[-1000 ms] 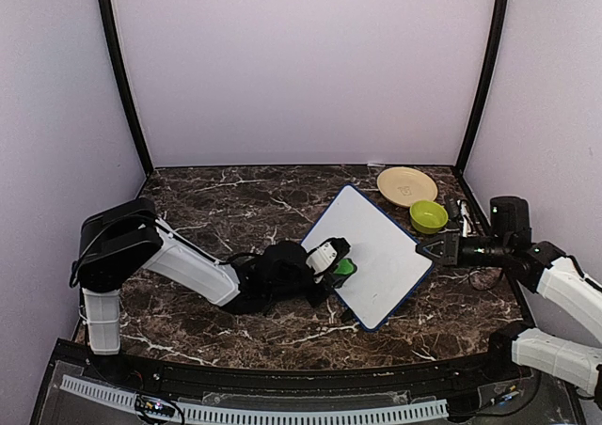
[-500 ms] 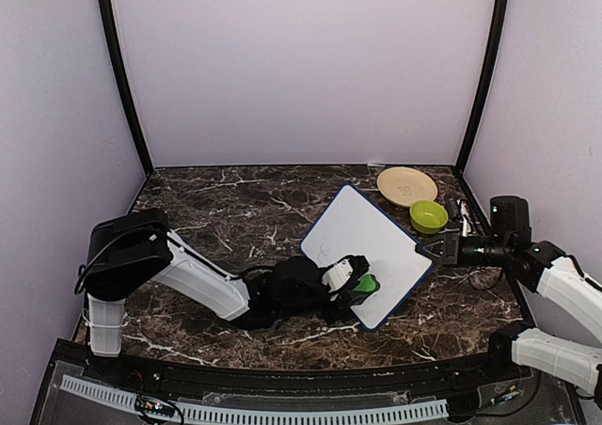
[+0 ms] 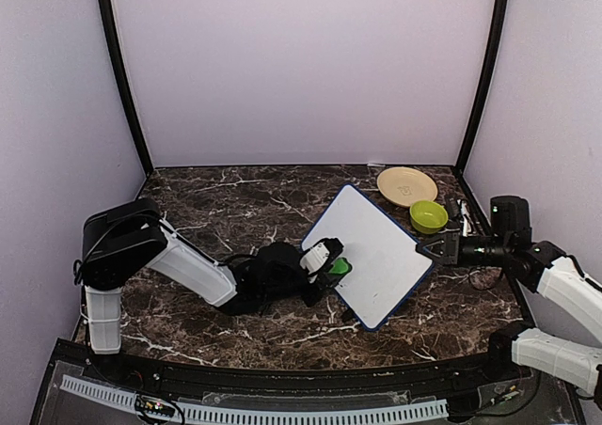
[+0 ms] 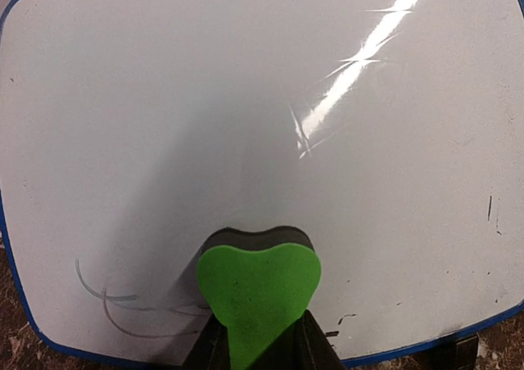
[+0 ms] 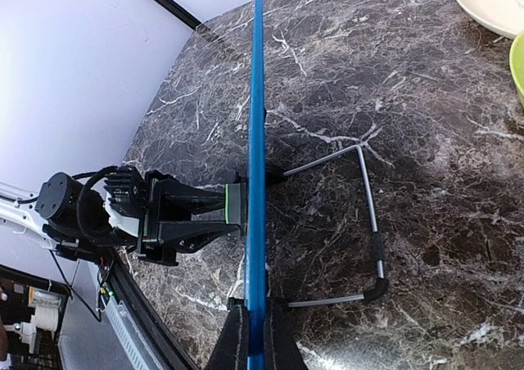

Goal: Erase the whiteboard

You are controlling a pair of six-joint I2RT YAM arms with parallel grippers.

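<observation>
The whiteboard (image 3: 376, 246) stands tilted on the marble table, propped on a wire stand (image 5: 370, 214). My right gripper (image 3: 431, 251) is shut on its right edge; in the right wrist view the board's blue frame (image 5: 257, 124) runs edge-on between the fingers of that gripper (image 5: 256, 337). My left gripper (image 3: 332, 267) is shut on a green eraser (image 3: 342, 267) and presses it against the board's lower left part. In the left wrist view the eraser (image 4: 258, 284) lies flat on the white face (image 4: 246, 100). Faint grey strokes (image 4: 106, 295) and small black specks (image 4: 344, 317) remain near the bottom edge.
A tan plate (image 3: 406, 184) lies at the back right, with a green bowl (image 3: 428, 216) in front of it, just beyond my right gripper. Pale walls enclose the table on three sides. The left arm (image 3: 188, 265) stretches low across the table's left front.
The left gripper swept the eraser down and right along the board's lower edge, then came back up-left to near where it began. The right gripper and board stayed still.
</observation>
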